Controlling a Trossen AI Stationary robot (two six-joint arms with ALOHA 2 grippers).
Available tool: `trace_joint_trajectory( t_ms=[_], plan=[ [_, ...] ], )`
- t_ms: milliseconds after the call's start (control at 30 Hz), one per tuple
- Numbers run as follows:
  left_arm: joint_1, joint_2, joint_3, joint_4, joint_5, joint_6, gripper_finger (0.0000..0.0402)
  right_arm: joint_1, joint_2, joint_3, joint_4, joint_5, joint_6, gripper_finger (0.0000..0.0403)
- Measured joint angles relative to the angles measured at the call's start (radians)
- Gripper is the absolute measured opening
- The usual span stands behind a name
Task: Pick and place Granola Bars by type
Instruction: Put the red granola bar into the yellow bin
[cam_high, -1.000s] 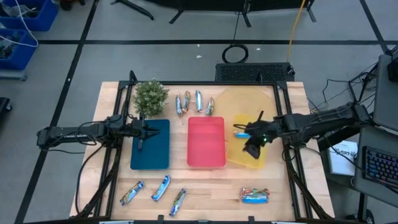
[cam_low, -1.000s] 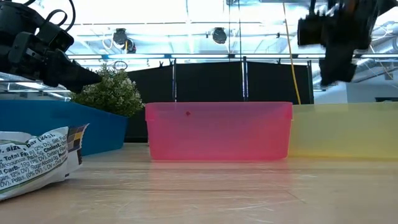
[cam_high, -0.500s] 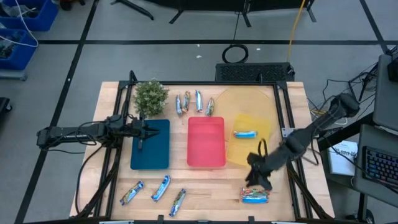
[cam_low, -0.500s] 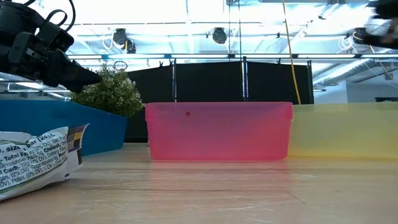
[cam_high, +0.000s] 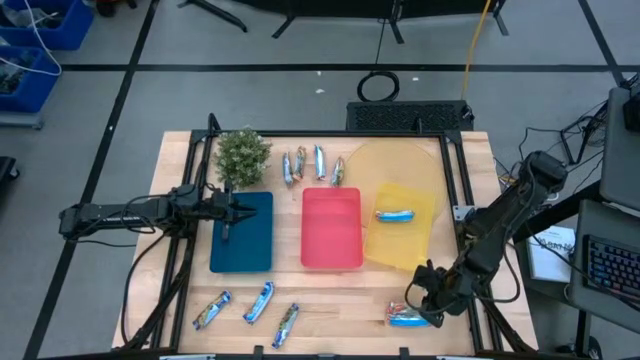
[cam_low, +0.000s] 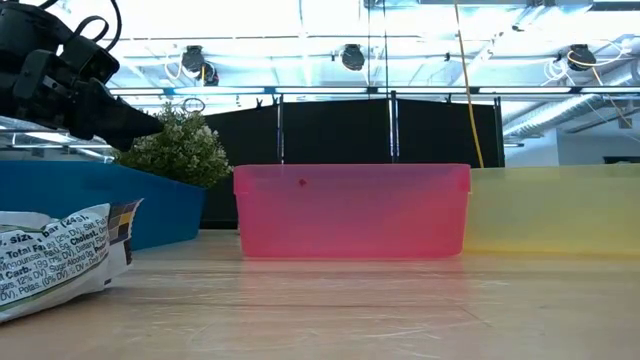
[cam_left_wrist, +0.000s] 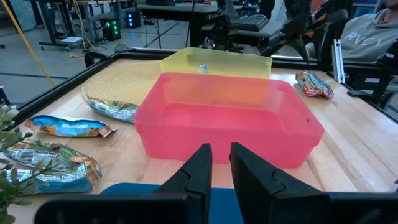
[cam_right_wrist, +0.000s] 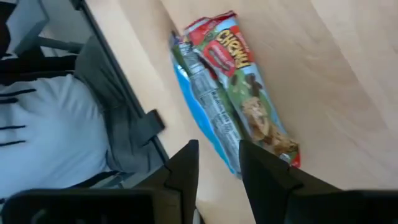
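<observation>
My right gripper hangs low over the near right corner of the wooden desk, because the two stacked foil-wrapped granola bars lie there: a red-and-green wrapper on top of a blue one. In my right wrist view that pair sits just beyond my fingers, which stand a narrow gap apart and hold nothing. I judge this is the approach to the next pick, with the top bar not yet touched.

My left gripper waits above the flat blue plastic tray, fingers nearly together and empty.

The yellow translucent tray holds one blue-wrapped bar. The red plastic tray and the blue tray show nothing inside. Four bars lie beyond the red tray, beside the small green bushy plant, and three blue bars lie along the near edge, all still to be sorted.
</observation>
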Motion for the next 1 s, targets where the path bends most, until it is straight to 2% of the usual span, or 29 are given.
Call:
trace_joint_trajectory(
  t_ms=[200,333,800,933,1000],
  plan=[
    [0.0,0.0,0.0,0.0,0.0,0.0,0.0067,0.001,0.043,0.0,-0.034,-0.005,0.027,0.0105],
    [0.0,0.0,0.0,0.0,0.0,0.003,0.0067,0.0,0.079,-0.017,-0.037,-0.056,0.035,0.0105],
    [0.0,0.0,0.0,0.0,0.0,0.02,0.0067,0.001,0.143,-0.028,0.009,-0.031,0.017,0.0105],
    [0.0,0.0,0.0,0.0,0.0,0.021,0.0067,-0.001,0.174,-0.039,0.0,-0.096,-0.004,0.01],
    [0.0,0.0,0.0,0.0,0.0,0.021,0.0067,-0.001,0.186,-0.04,-0.002,-0.134,-0.004,0.0083]
  ],
)
